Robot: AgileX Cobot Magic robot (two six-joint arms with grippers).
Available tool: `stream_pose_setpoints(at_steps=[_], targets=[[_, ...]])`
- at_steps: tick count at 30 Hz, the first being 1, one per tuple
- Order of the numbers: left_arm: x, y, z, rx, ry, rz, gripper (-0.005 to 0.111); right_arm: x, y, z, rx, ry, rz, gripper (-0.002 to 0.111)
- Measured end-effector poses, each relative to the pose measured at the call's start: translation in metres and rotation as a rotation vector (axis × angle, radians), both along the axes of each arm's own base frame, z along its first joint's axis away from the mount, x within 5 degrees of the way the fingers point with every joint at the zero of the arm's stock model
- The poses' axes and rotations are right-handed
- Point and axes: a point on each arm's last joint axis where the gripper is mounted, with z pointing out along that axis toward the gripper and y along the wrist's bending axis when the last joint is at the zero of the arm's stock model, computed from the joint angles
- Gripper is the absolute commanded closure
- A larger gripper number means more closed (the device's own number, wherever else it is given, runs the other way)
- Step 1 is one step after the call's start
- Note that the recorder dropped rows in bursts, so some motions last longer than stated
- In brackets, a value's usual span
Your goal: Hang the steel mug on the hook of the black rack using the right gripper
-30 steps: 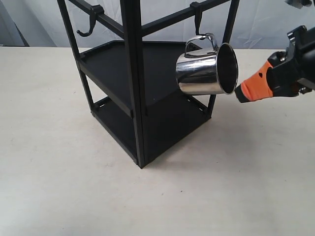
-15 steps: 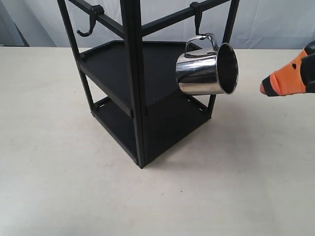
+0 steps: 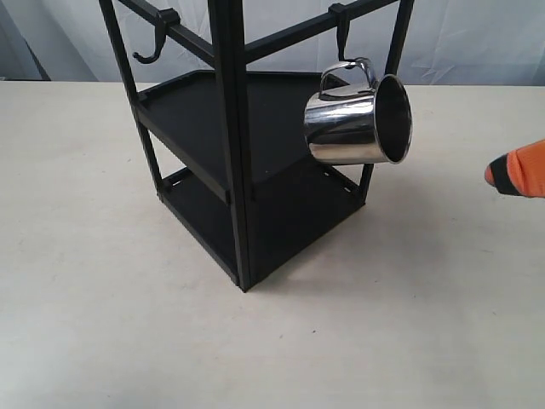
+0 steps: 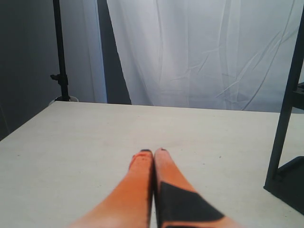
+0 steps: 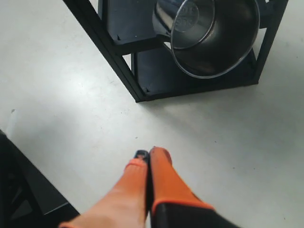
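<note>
1. White curtains hang behind a pale bare desk (image 3: 102,324), on which stands one tall matte black metal rack (image 3: 228,145) with two tray shelves
2. One shiny cylindrical steel mug (image 3: 358,123) hangs tilted by its looped handle from a slim black hook (image 3: 342,43) on the top rail; a second hook (image 3: 153,47) is bare
3. Hanging looks done; only clearing the arm seems left
4. Orange-fingered right gripper (image 5: 146,156) sits well apart from the mug, fingers pressed together, holding nothing
5. Left gripper (image 4: 153,154) is likewise closed and empty, away from the rack
</note>
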Motion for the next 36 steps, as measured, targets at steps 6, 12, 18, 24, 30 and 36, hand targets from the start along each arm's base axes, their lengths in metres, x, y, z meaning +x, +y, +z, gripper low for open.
stream_pose_setpoints(at_steps=[6,12,18,24,30,36], targets=[[0.0,0.0,0.0,0.0,0.0,0.0,0.105,-0.016,-0.001,0.003,0.029,-0.027,-0.028,0.108],[0.0,0.0,0.0,0.0,0.0,0.0,0.105,-0.034,0.002,0.001,0.096,-0.012,-0.024,0.108],[0.0,0.0,0.0,0.0,0.0,0.0,0.105,-0.037,0.003,0.003,0.111,-0.02,-0.022,0.108],[0.0,0.0,0.0,0.0,0.0,0.0,0.105,-0.033,0.001,0.004,0.119,-0.057,-0.055,0.108],[0.0,0.0,0.0,0.0,0.0,0.0,0.105,-0.023,-0.006,-0.008,0.147,-0.317,-0.185,0.108],[0.0,0.0,0.0,0.0,0.0,0.0,0.105,-0.044,-0.025,-0.072,0.149,-0.543,-0.396,0.108]])
